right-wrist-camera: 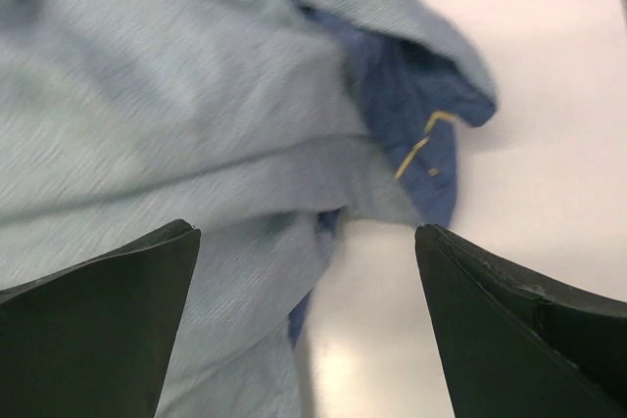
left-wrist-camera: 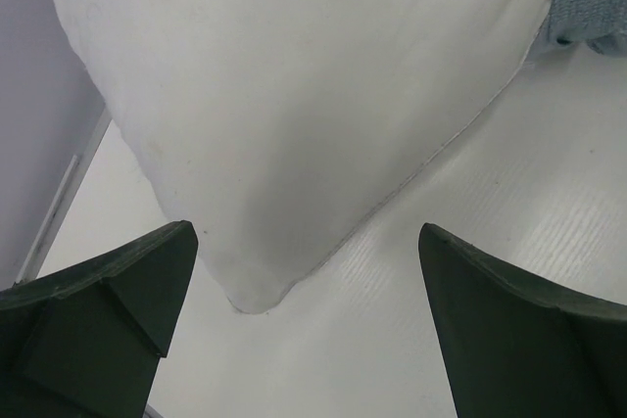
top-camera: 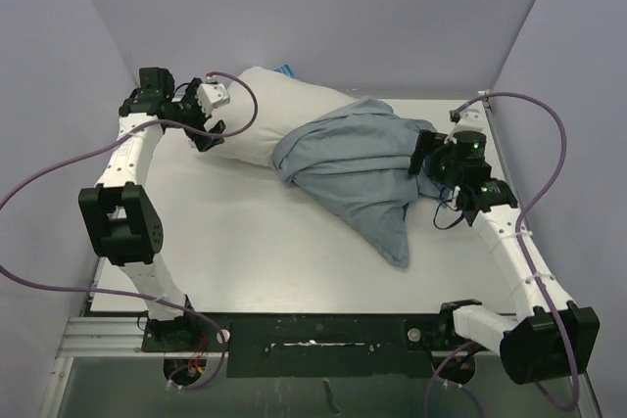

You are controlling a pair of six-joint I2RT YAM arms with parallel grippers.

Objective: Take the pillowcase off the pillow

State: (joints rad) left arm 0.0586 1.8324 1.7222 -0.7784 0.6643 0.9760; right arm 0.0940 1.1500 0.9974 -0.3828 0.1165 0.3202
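The pillow point(top-camera: 257, 110) lies at the far left of the counter point(top-camera: 245, 252). Its right end is covered by the pillowcase point(top-camera: 353, 159), which is bunched pale side out and trails toward the near edge. Both look soft and light, and the cloth will likely slide and stretch rather than lift cleanly. The left end effector point(left-wrist-camera: 306, 232) is open, aimed at the pillow's bare corner, a good spot to pin. The right end effector point(right-wrist-camera: 306, 230) is open over a folded cloth edge, a fair place to pinch.

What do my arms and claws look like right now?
The left arm and right arm: white links, black joint housings, each trailing a purple cable. The left claw and right claw: dark tapered fingers. A green light on the right wrist.
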